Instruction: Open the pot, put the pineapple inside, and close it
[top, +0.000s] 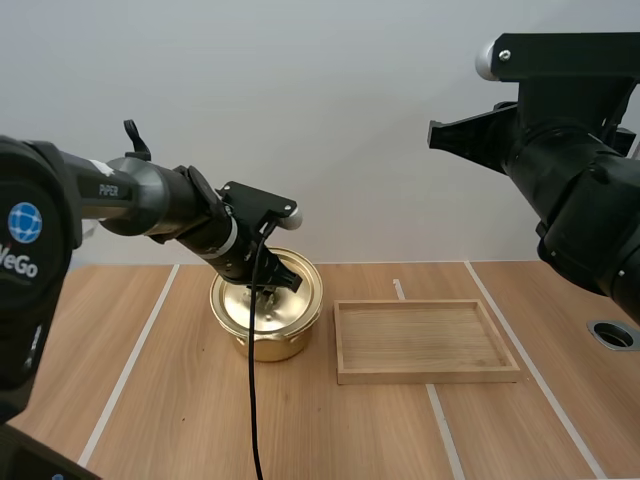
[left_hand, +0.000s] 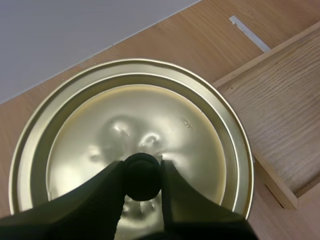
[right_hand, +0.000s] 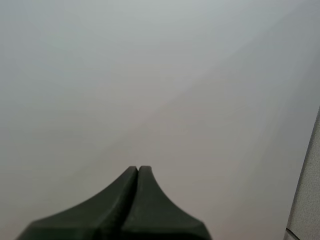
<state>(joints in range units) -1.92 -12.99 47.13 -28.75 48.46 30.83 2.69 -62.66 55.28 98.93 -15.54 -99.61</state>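
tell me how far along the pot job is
Nothing is finished: the lid sits on the pot. In hand: the left gripper pinches the lid's black knob, ready to lift. The right gripper is shut on nothing, its arm raised. Left to do: lift the lid, put the pineapple in, close the pot.

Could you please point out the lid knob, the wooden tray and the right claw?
lid knob (left_hand: 141, 176): left wrist view, on its black top.
wooden tray (top: 430, 375): high view, on its near rim.
right claw (right_hand: 138, 169): right wrist view, where its shut tips meet.
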